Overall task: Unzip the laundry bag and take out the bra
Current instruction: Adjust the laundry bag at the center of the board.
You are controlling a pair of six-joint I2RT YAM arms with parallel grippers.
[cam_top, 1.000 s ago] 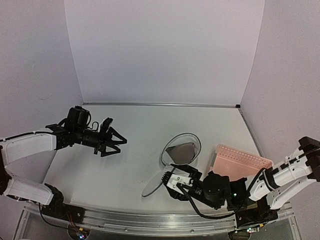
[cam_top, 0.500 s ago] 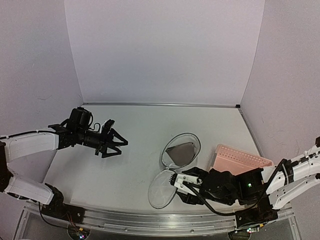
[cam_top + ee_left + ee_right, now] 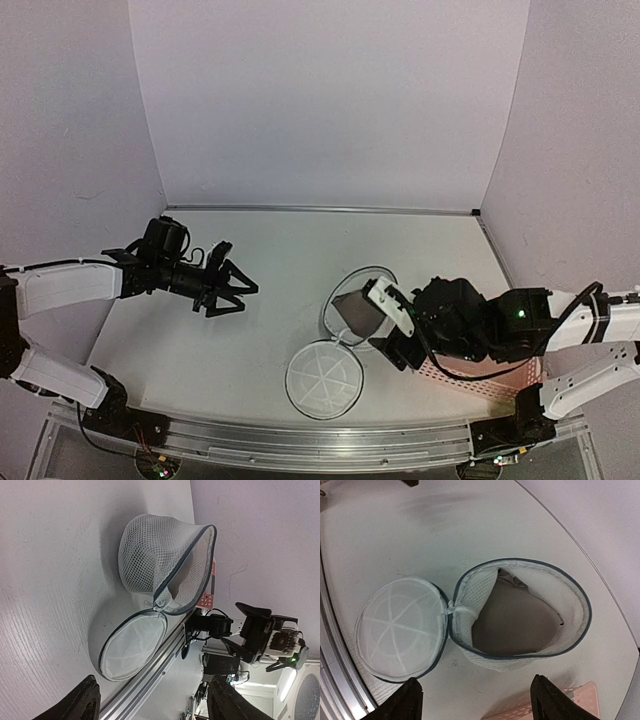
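The white mesh laundry bag (image 3: pixel 378 288) stands unzipped at the table's middle right, its round lid (image 3: pixel 323 379) lying flat in front of it, joined by a small hinge. The bag (image 3: pixel 570 600) and lid (image 3: pixel 400 630) fill the right wrist view; the brown bra (image 3: pixel 515 617) lies inside the bag and shows from above too (image 3: pixel 360 308). My right gripper (image 3: pixel 393 325) hovers open and empty just right of the bag's opening. My left gripper (image 3: pixel 235 292) is open and empty, well left of the bag. The left wrist view shows the bag (image 3: pixel 160 560) and lid (image 3: pixel 132 645).
A pink perforated basket (image 3: pixel 480 375) lies at the right, mostly hidden under my right arm; a corner shows in the right wrist view (image 3: pixel 540 707). White walls close the back and sides. The metal rail (image 3: pixel 300 445) runs along the near edge.
My right gripper rose from the near edge by the lid and swung up and right to the bag's opening. The lid dropped flat onto the table. The left arm barely moved.
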